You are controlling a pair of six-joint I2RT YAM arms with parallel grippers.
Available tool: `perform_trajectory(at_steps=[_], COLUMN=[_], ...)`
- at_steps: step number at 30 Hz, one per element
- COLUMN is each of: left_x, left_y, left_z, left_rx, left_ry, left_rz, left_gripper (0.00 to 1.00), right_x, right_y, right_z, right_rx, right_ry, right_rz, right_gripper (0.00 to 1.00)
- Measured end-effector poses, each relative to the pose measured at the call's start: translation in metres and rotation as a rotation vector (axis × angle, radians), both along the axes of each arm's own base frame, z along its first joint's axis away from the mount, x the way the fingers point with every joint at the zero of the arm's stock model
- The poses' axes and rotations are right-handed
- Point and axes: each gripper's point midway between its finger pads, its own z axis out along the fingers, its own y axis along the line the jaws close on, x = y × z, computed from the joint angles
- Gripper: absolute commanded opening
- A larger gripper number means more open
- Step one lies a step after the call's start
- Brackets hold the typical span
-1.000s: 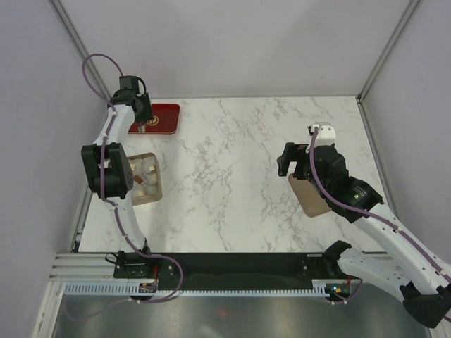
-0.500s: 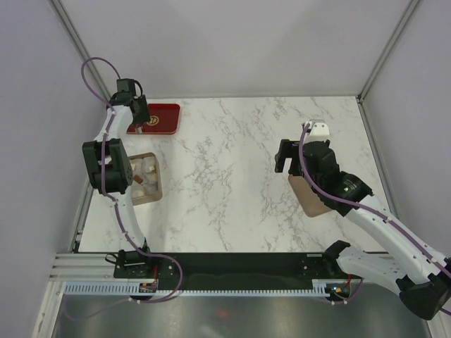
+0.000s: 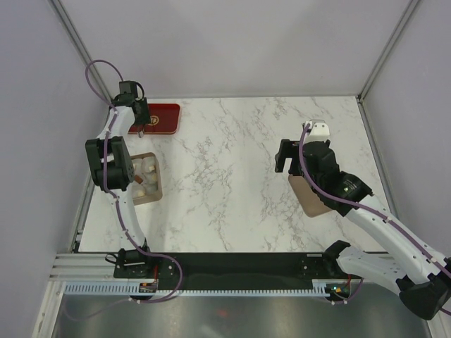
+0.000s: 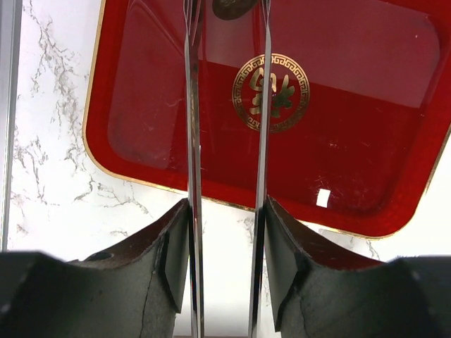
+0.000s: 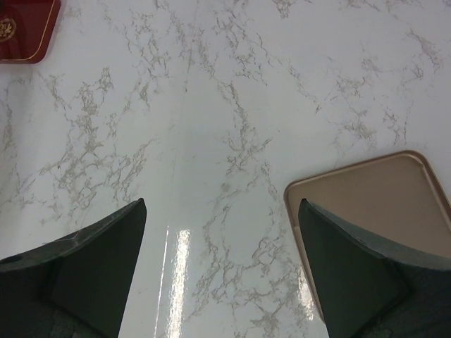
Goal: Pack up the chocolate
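Observation:
My left gripper [image 4: 225,211] is shut on a pair of thin metal tongs [image 4: 192,127], held over the front edge of the red tray [image 4: 366,148]. The tong tips reach the top of the left wrist view, where a dark brown chocolate piece [image 4: 234,6] lies between them on the tray. From above, the left gripper [image 3: 137,116] hangs at the tray [image 3: 162,116]. Several cream and brown chocolate pieces [image 3: 146,167] sit in a small tan box [image 3: 156,184] under the left arm. My right gripper [image 5: 222,204] is open over bare marble.
A flat tan-brown lid [image 5: 373,211] lies on the table just right of the right gripper; from above the lid [image 3: 310,197] is half under that arm. A gold emblem [image 4: 271,92] marks the tray's middle. Grey walls close in the back and sides.
The left gripper with the tongs has come down slightly over the tray's near edge. The right arm moved forward a little earlier and has been still since.

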Motion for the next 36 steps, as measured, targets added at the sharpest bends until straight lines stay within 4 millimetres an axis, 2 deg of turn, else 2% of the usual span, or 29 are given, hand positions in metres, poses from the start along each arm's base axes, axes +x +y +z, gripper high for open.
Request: perform_trajectory(at_steps=[11, 15, 20, 32, 36], left_x=[-0.001, -0.008, -0.027, -0.099, -0.112], left_y=[-0.002, -0.006, -0.011, -0.02, -0.022], left_z=[-0.001, 0.004, 0.024, 0.064, 0.077], left_rx=[-0.009, -0.025, -0.041, -0.078, -0.078], left_ry=[0.008, 0.023, 0.035, 0.059, 0.059], left_rz=[-0.007, -0.019, -0.02, 0.022, 0.037], left_gripper=[0.43, 0.41, 0.38, 0.36, 0.35], right_x=[-0.001, -0.004, -0.01, -0.026, -0.032], right_y=[0.001, 0.002, 0.0, 0.002, 0.001], right_z=[0.0, 0.004, 0.014, 0.03, 0.036], right_rx=[0.008, 0.031, 0.071, 0.144, 0.162], right_ry=[0.002, -0.007, -0.031, -0.057, -0.069], right_rz=[0.002, 0.009, 0.017, 0.061, 0.077], right_gripper=[0.97, 0.97, 0.97, 0.97, 0.97])
